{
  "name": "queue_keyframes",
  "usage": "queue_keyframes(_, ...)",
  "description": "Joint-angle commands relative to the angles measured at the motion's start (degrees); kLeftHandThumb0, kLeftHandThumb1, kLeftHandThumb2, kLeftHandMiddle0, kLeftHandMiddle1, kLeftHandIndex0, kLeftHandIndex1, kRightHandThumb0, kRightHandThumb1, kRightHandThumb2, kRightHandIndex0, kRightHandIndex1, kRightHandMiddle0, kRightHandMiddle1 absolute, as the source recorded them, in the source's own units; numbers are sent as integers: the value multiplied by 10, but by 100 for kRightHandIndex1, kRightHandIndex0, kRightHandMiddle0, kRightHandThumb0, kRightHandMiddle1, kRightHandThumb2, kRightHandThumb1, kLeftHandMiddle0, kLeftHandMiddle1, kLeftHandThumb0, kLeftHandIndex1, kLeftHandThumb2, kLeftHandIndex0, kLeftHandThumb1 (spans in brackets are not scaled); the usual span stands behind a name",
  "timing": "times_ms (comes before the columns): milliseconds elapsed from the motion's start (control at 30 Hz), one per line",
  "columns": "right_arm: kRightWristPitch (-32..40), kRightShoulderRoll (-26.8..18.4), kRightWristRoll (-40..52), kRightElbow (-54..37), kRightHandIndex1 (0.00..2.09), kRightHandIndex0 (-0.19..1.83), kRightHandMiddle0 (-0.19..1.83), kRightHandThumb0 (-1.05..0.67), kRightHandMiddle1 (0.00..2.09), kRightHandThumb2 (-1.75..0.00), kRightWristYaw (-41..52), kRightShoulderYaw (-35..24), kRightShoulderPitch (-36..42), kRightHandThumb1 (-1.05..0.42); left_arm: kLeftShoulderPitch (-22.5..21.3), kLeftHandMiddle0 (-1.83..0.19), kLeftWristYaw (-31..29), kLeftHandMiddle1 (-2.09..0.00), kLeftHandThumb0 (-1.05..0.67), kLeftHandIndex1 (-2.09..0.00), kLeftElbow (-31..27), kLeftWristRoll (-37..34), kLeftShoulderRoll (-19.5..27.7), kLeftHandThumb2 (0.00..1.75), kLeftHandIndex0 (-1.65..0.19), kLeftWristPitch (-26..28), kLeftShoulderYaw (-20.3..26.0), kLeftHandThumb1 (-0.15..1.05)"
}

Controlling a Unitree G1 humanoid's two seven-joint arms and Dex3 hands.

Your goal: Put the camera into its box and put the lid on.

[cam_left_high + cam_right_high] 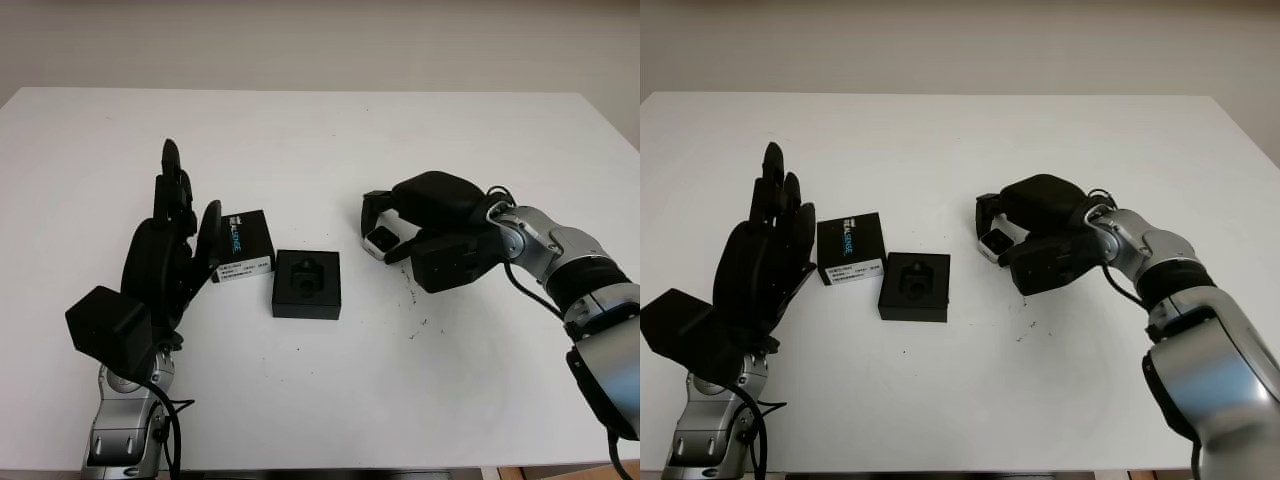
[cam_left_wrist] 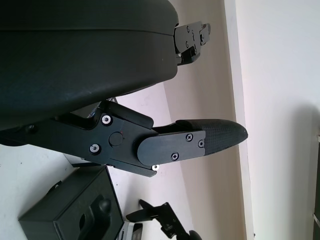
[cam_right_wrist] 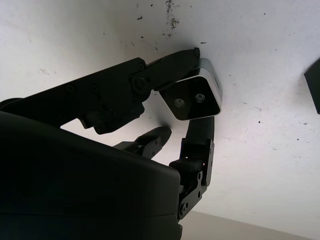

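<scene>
A small silver camera with a black face (image 1: 383, 238) lies on the white table, right of the open black box (image 1: 307, 284). My right hand (image 1: 381, 226) is shut on it, with fingers pressed against two of its sides (image 3: 192, 97). The box shows a dark moulded insert. Its lid (image 1: 245, 245), black with a white label, lies just left of the box. My left hand (image 1: 176, 235) stands upright and open beside the lid, holding nothing. In the left wrist view, one finger (image 2: 200, 142) of the left hand reaches out above the box (image 2: 75, 210).
The white table (image 1: 320, 140) stretches wide behind and in front of the objects. Small dark specks (image 1: 415, 300) mark its surface near the right hand. A pale wall stands beyond the table's far edge.
</scene>
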Motion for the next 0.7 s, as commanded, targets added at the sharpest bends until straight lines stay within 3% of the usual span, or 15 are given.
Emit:
queue_keyframes(0,6,-2,-3,-1,16,55,39,-35,149,-6,0,3,0,-92,-5,19,2,0,-76,0,-3,4,0,52,19,-6,-1,105)
queue_keyframes(133,16,0,3,0,16,53,38,-34,149,-6,4,-2,2,-92,-1,19,2,0,-76,0,-6,2,-1,53,19,-5,-2,105)
queue_keyframes(433,105,42,154,-1,7,38,42,-32,150,-5,92,-109,25,-89,7,19,6,0,-76,0,-13,5,-6,53,19,-3,-7,105)
queue_keyframes(667,146,45,188,-47,3,30,40,-33,153,-5,123,-135,38,-89,13,19,4,0,-74,0,-15,3,-13,54,19,-5,-13,105)
